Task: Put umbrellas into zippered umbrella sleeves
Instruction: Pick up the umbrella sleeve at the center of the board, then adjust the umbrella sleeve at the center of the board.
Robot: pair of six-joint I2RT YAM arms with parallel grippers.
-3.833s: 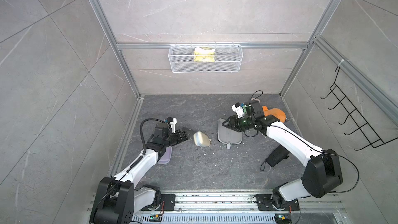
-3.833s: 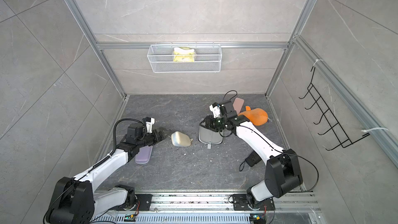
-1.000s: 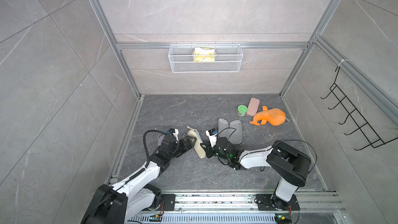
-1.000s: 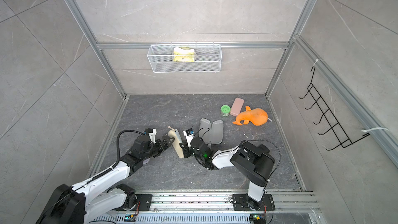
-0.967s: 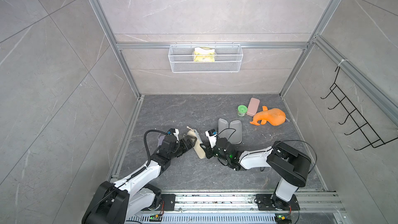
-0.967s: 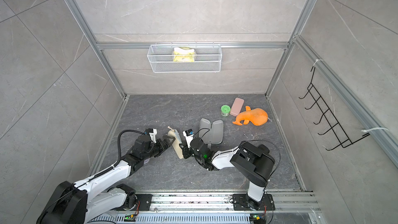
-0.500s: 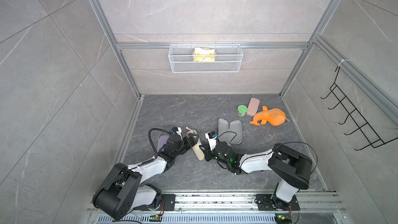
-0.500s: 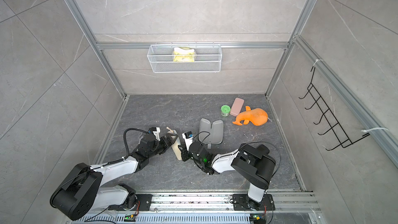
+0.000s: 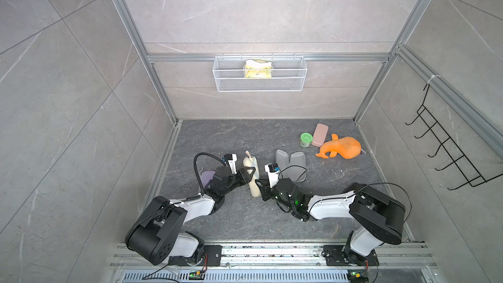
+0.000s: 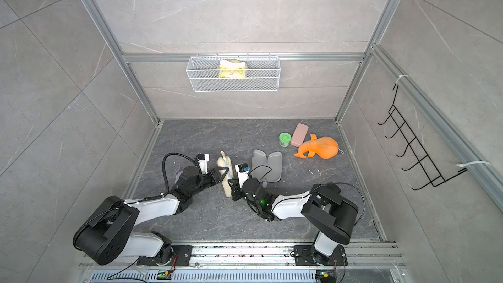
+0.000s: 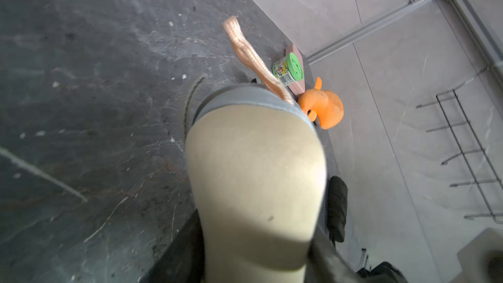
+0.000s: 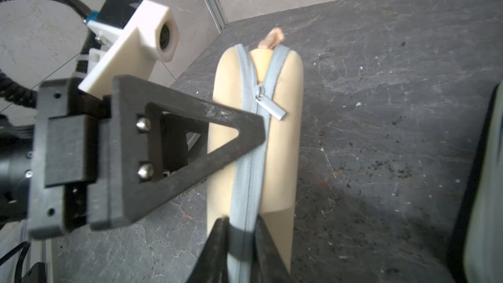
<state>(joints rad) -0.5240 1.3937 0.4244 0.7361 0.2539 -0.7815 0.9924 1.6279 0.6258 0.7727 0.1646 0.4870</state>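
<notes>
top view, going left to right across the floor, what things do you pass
half-hidden lilac item → cream sleeve → open grey-lined sleeve → green tub → pink case → orange plush toy

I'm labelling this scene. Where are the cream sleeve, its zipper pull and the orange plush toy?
cream sleeve (image 12: 288, 137), right wrist view, on the shell beside the zipper.
zipper pull (image 12: 272, 108), right wrist view, on the metal tab.
orange plush toy (image 9: 344, 151), in a top view, on its body.

A cream sleeve (image 9: 251, 167) held above dark floor (image 9: 245, 221), left end effector (image 9: 251, 177) and right end effector (image 9: 259, 186) at it, open grey-lined sleeve (image 9: 291, 166) beside
</notes>
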